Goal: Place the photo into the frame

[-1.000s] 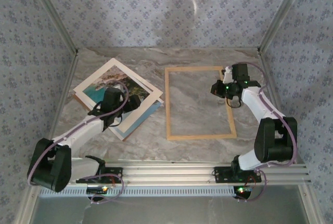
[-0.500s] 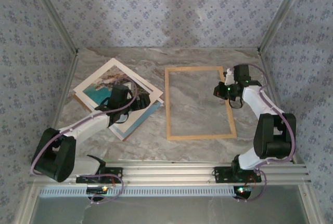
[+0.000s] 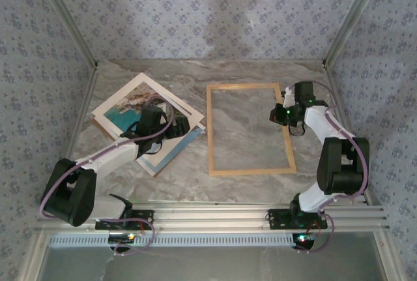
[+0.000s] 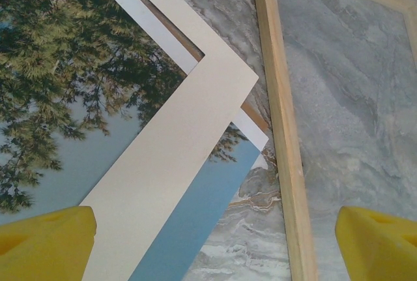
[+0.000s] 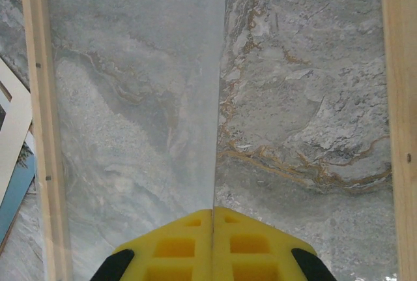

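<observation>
Marble table [image 3: 247, 72] | a cream mat tops the photo [image 3: 127, 108] in a skewed stack just left of the frame [image 3: 210, 131], corner nearly at its rail | left gripper [image 4: 215, 242] spread wide above that corner, empty | right gripper [image 5: 214, 219] pinched shut by frame's right rail | best: nip the photo alone; mat above, brown board [image 4: 255, 117] beneath may tag along.

desk [image 3: 251, 72]: grey marble-look top, rusty veins, middle of top view | walls [image 3: 195, 14]: pale blue floral wallpaper, rear and both sides | rail [image 3: 221, 216]: ribbed aluminium, lower edge | brown board [image 4: 255, 117]: thin sliver, centre of left wrist view
</observation>
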